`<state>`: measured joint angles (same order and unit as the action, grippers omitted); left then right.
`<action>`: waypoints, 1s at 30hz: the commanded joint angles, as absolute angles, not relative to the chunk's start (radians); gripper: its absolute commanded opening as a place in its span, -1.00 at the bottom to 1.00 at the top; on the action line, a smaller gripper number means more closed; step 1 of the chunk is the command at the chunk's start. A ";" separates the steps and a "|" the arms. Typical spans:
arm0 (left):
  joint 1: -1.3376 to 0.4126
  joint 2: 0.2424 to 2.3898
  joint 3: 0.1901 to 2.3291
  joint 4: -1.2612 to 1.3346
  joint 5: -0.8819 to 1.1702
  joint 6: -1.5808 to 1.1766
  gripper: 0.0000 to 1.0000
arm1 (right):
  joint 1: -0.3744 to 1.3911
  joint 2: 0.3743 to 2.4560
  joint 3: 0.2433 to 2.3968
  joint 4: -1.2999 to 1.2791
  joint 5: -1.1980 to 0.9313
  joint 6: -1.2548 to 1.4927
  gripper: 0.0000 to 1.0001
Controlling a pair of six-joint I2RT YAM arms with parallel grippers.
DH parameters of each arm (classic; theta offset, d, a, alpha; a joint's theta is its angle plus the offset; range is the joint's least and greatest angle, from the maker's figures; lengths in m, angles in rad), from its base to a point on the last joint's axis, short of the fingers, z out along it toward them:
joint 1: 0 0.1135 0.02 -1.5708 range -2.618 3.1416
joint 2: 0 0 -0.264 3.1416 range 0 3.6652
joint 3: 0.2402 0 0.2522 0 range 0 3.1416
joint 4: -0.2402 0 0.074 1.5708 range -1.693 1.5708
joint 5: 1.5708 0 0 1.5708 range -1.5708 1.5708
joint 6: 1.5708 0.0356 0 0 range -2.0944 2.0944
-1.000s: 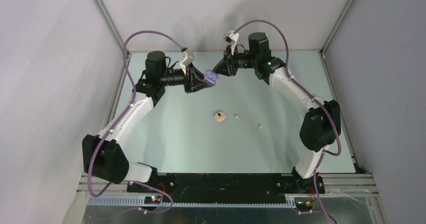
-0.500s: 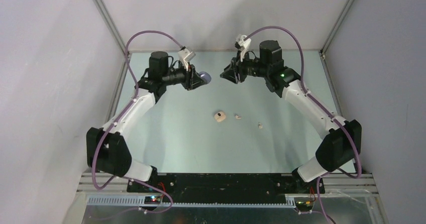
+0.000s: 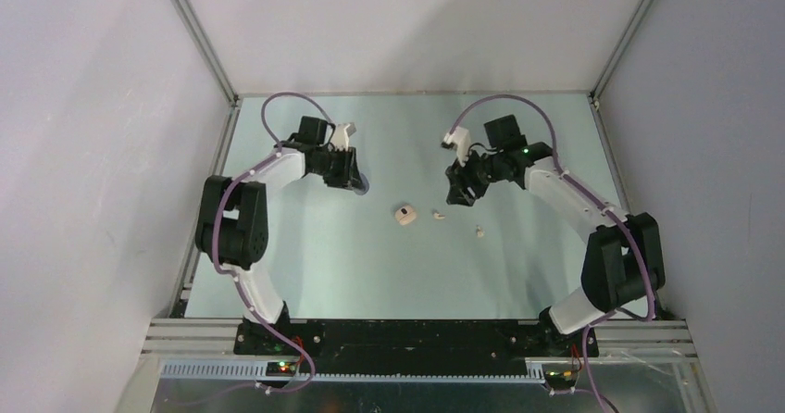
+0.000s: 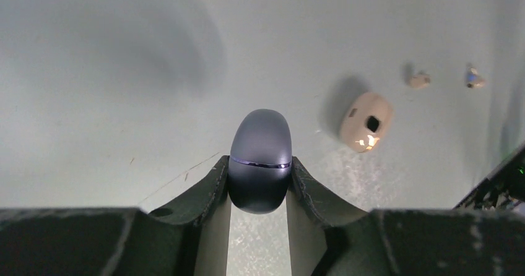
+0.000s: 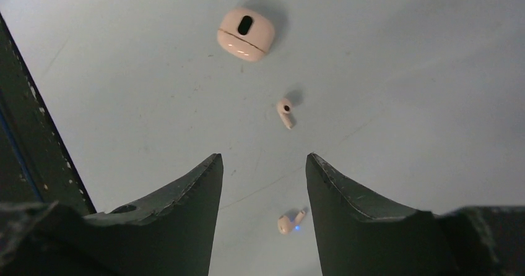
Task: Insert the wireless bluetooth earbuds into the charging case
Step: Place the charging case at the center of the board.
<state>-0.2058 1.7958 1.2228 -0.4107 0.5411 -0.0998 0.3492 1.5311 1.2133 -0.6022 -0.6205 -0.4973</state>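
Moved: both arms stood high and reached toward each other over the far middle of the table (image 3: 305,246) a second ago. Both are now folded down lower and drawn apart.
Unmoved: the beige case and both earbuds lie in the same spots as before.
Left gripper (image 4: 259,171): a little left of the table's centre in the top view (image 3: 359,181). Fingers are clamped on the lavender-grey case.
Lavender-grey case (image 4: 260,140): lid closed, thin seam line level with the fingertips, rounded end poking out beyond them. Whether it touches the table cannot be told.
Right gripper (image 5: 263,164): fingers spread wide with nothing between them. It sits well above the table a little right of centre (image 3: 458,191).
Beige case (image 3: 404,214): lies on the table between the two grippers and is touched by neither. It shows a dark oval spot on its upper face and a seam along one side (image 5: 246,33).
First earbud (image 5: 285,112): white, on the table just right of the beige case (image 3: 439,215), apart from it.
Second earbud (image 5: 290,222): white with a small blue glint, farther right and nearer the arm bases (image 3: 479,231). In the right wrist view it shows in the gap between the fingers.
Task state: both earbuds are outside any case.
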 commanded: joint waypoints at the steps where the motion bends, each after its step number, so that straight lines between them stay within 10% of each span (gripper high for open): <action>1: -0.204 1.821 1.227 -0.483 0.398 -0.182 -0.31 | 0.463 1.582 1.214 -0.572 -0.540 -0.633 0.13; 12: -0.149 1.643 1.139 -0.538 0.218 -0.238 0.55 | 0.616 1.831 1.386 -0.430 -0.262 -0.092 0.24; 30: -0.070 1.370 1.037 -0.577 0.082 -0.410 0.52 | 0.667 2.114 1.818 -0.946 -0.268 0.296 0.26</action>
<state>-0.0731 1.4055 1.0386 -0.5816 0.1055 -0.3466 0.6662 2.0693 1.7271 -0.7841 -0.2817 0.1642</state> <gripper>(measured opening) 0.766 0.609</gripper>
